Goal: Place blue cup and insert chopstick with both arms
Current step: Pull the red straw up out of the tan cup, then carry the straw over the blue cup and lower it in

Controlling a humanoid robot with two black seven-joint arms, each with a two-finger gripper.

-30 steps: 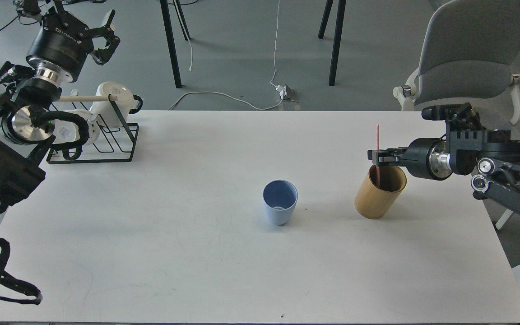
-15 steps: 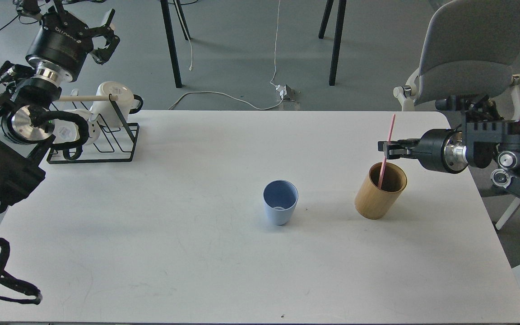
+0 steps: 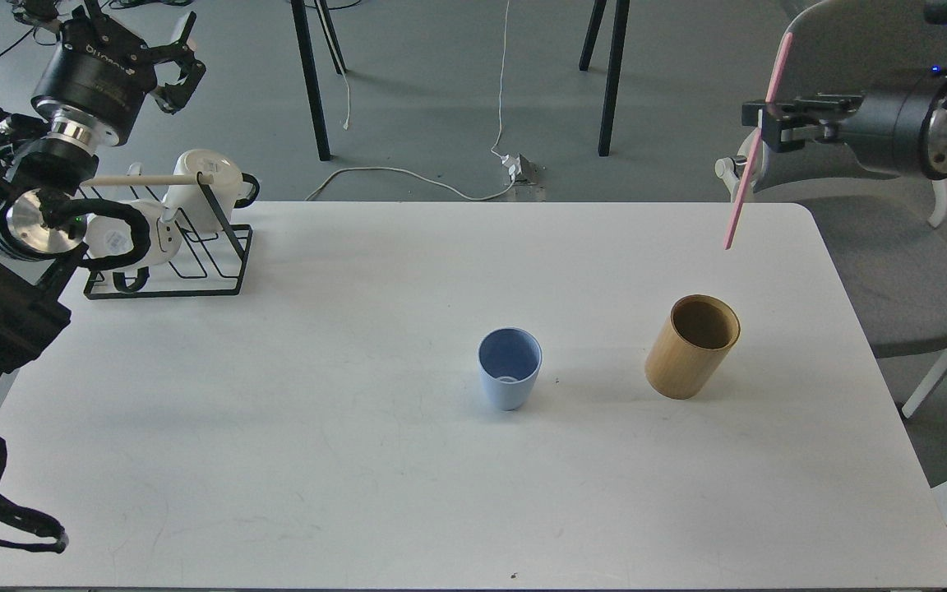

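two right fingers (image 3: 763,123) pinch the pink chopstick (image 3: 756,144) mid-length; left fingers (image 3: 168,62) spread, empty.

Pale blue cup (image 3: 510,379), pink chopstick (image 3: 755,143), tan bamboo holder (image 3: 691,347), white table (image 3: 358,460), black wire rack (image 3: 186,255) held white mugs (image 3: 206,185); grey chair (image 3: 860,74).

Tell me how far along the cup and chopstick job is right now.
Done: the blue cup stands upright on the table. In hand: the right gripper holds the pink chopstick in the air, clear of the bamboo holder. Left: carrying it over and lowering it into the cup. The left gripper is raised and empty.
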